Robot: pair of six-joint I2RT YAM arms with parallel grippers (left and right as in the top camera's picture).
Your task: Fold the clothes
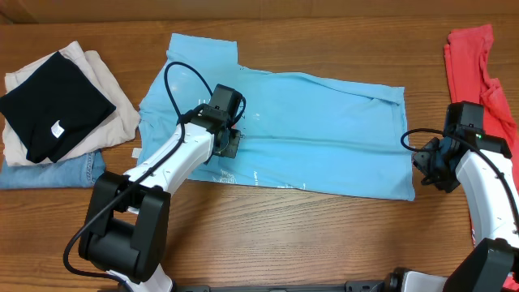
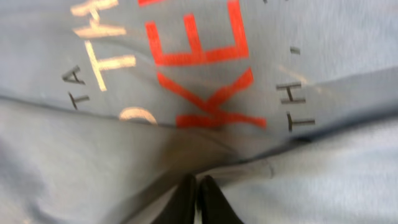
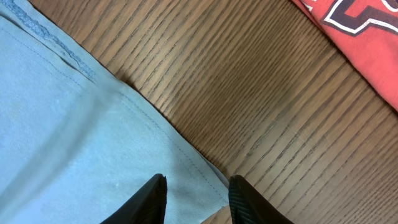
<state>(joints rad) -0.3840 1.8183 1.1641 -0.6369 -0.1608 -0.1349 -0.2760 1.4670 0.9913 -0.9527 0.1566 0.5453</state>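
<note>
1. Left pincer (image 2: 198,200): tips pressed together and down on the blue shirt (image 1: 324,130), right at a crease. Cannot tell if cloth is caught between them.
2. Wrist view: red lettering (image 2: 199,59) on the shirt sits just ahead of the left tips, with paler letters beside it. A fold line runs across just in front of the tips.
3. Overhead: the left pincer is over the shirt's left half, near the chest. The shirt spreads out flat on the table (image 1: 324,235), away from it on all sides and mostly toward the right arm.
4. Right pincer (image 3: 196,200): fingers spread, holding nothing.
5. The blue shirt's hemmed edge and corner lie between and just ahead of the right fingers. There is bare table wood past the hem.
6. Red shirt (image 1: 474,65): well ahead of the right pincer and off to its outer side, apart from the blue shirt. It is bunched along the table's right edge and its white print shows in the wrist view.
7. Far to the outer side of the left pincer sits a stack: black garment (image 1: 53,101) on cream cloth (image 1: 113,105) on denim (image 1: 73,172). The stack lies just beside the blue shirt's left edge.
</note>
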